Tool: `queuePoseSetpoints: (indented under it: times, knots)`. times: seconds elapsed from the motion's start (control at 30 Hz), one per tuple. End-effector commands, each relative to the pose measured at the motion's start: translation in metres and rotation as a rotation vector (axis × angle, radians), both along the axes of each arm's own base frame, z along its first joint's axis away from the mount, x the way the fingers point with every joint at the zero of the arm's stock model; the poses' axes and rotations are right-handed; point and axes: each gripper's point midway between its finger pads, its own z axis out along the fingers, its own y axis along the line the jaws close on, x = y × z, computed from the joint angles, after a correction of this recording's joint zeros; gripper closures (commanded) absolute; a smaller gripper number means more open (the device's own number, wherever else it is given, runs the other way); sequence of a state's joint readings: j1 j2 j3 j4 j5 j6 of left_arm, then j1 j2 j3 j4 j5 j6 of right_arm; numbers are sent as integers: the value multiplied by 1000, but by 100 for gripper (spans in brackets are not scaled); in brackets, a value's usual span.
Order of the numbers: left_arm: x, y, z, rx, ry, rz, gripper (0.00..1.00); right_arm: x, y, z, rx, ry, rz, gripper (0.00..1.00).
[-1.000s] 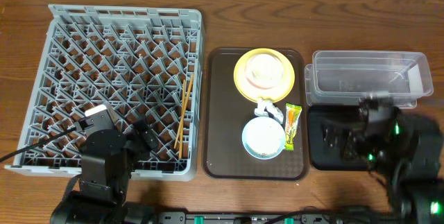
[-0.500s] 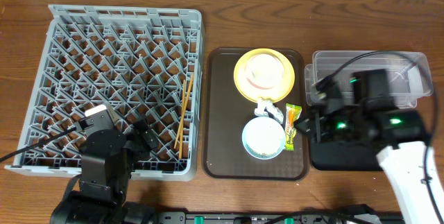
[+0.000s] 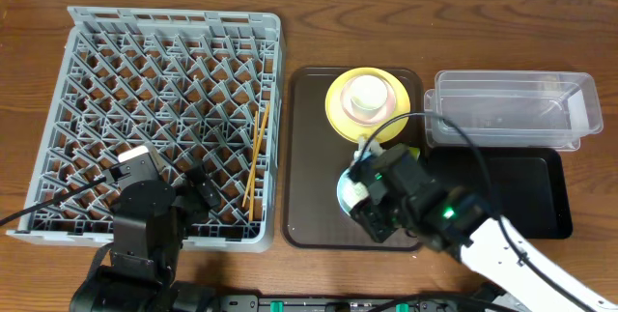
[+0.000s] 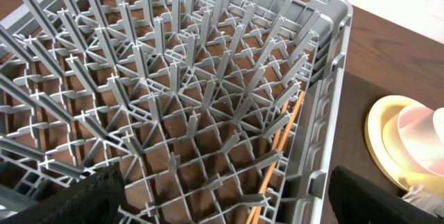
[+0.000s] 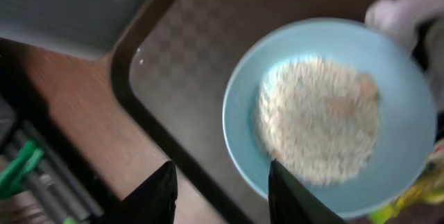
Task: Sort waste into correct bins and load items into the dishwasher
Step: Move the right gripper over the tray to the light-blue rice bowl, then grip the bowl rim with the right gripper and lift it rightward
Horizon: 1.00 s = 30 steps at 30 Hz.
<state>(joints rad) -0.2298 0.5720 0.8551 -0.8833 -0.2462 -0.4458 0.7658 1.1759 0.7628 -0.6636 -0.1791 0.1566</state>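
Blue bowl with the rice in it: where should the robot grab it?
Probably its rim, from above, one finger inside and one outside. The light blue bowl sits upright, with rice scraps in the middle. Take the edge facing bare serving tray; the white napkin crowds the opposite side.

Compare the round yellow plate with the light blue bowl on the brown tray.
Load: the round yellow plate carries a small white cup, while the light blue bowl holds white rice-like scraps.
Size: the plate looks wider than the bowl.
Place: the plate sits at the far end of the dark brown serving tray, the bowl at the near end.
Both are round and rest on that tray.
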Motion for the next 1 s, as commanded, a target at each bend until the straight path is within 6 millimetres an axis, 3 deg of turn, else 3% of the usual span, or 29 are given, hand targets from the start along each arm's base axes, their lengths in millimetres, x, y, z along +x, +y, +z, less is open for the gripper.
queuePoseSetpoints:
  times: [0.0,0.1,0.27,0.4,0.53,0.97]
  knots:
    - [0,3,4,4,-13,17,5,9,3,-6,-90,-103,-9,58]
    - [0,3,4,4,-13,17,5,3,21,-20,-102,-98,46,58]
    - [0,3,4,4,-13,17,5,4,15,-55,-223,-56,47,59]
    - [0,3,4,4,-13,17,5,4,17,-71,-247,-30,52,64]
    - [0,3,4,4,-13,17,5,3,16,-74,-258,-18,49,80]
    - [0,3,4,4,-13,17,5,-6,17,-76,-249,22,69,76]
